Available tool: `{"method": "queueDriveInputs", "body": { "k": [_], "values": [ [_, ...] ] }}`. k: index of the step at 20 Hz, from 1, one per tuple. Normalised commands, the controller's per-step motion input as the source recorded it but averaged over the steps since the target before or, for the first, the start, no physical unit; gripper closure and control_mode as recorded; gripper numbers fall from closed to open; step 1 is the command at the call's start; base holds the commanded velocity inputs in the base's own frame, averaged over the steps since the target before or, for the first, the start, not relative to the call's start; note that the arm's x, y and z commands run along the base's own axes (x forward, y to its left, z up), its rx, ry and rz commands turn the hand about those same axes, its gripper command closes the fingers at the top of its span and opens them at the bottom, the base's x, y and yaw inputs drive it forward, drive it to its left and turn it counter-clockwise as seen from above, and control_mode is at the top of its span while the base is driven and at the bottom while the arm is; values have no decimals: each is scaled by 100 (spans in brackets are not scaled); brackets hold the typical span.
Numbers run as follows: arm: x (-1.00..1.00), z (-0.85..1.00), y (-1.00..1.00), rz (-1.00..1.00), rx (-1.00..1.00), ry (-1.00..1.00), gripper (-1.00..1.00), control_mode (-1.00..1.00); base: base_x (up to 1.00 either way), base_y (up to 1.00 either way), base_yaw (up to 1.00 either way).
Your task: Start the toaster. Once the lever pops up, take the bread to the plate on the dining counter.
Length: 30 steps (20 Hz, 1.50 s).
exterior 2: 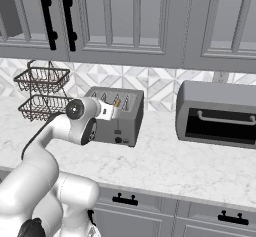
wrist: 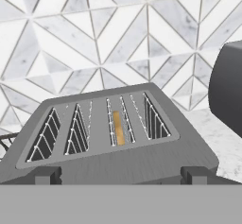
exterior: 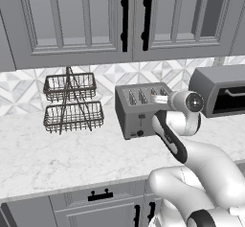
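Grey boxy metal four-slot toaster point(exterior: 139, 111) on white marble worktop point(exterior: 57, 154), arm at its front.
Left: two-tier dark wire basket rack point(exterior: 72, 104); toaster mid; wider grey oven box point(exterior 2: 217, 113) right. Pale tan bread slice point(wrist: 118, 128) sits deep in third slot, only top edge showing. Gripper point(wrist: 121, 175) over toaster's near edge, jaws spread wide, holding nothing. Bread likely light, stiff, crumbly: pinch flat faces gently at top edge. Lever not made out.
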Motion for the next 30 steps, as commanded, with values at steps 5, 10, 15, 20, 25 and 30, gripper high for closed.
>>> {"method": "queueDriveInputs", "body": {
  "k": [5,10,15,20,25,30],
  "values": [
    [0,0,0,0,0,0,-100,-100,0,0,0],
    [0,0,0,0,0,0,-100,-100,0,0,0],
    [0,0,0,0,0,0,-100,-100,0,0,0],
    [0,0,0,0,0,0,-100,-100,0,0,0],
    [0,0,0,0,0,0,-100,-100,0,0,0],
    [0,0,0,0,0,0,-100,-100,0,0,0]
  ]
}}
